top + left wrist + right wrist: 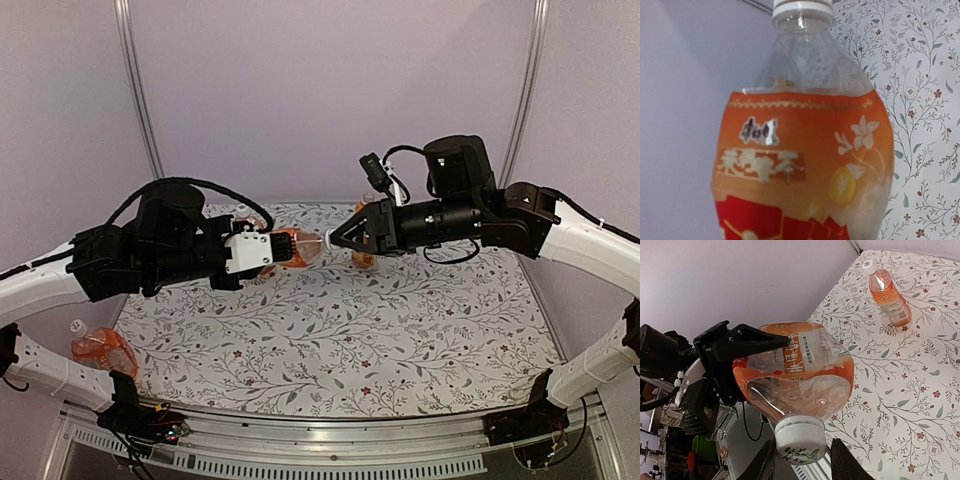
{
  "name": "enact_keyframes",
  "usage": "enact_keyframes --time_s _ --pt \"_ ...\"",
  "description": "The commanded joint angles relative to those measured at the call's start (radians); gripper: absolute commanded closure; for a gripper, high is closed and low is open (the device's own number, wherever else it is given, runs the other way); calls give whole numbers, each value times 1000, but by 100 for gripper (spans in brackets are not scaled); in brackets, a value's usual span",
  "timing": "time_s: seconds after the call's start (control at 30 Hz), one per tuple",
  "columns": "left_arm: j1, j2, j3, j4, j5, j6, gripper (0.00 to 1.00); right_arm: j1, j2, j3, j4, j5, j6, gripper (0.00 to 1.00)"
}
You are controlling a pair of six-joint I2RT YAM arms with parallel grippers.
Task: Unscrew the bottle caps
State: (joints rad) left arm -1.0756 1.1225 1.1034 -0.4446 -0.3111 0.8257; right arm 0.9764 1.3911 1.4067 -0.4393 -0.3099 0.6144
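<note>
My left gripper (272, 248) is shut on a squat orange-label bottle (296, 247), holding it level above the table with its neck toward the right arm. The bottle fills the left wrist view (805, 150), its white ribbed cap (802, 7) at the top edge. My right gripper (802, 462) straddles that bottle cap (800, 437). The left finger (762, 466) lies against the cap, while a narrow gap separates the right finger (842, 464) from it. The left arm's black fingers (747, 342) pinch the bottle's body (800, 365).
Another bottle (888, 297) with a white cap (869, 265) stands on the floral tablecloth (920, 405). A bottle (100, 348) lies at the table's near left corner beside the left arm. Something orange (363, 259) shows under the right gripper. Frame posts (140, 100) stand at the back.
</note>
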Motion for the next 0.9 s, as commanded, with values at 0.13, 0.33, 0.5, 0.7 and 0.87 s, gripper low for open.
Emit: enact_keyframes --time_s 0.13,0.33,0.5,0.7,0.87 --pt "-18 0 -12 49 -18 16 74 -7 14 -3 24 -56 22 76" --pt "-28 2 -8 50 -10 5 74 -7 51 14 31 -100 16 80" --pt "-37 2 -11 50 -4 1 74 -7 68 18 32 -115 18 74" --pt "-38 -3 -18 50 -8 5 74 -7 65 18 30 -103 17 69" --pt "-37 -6 -20 50 -9 6 74 -8 63 18 27 -103 18 67"
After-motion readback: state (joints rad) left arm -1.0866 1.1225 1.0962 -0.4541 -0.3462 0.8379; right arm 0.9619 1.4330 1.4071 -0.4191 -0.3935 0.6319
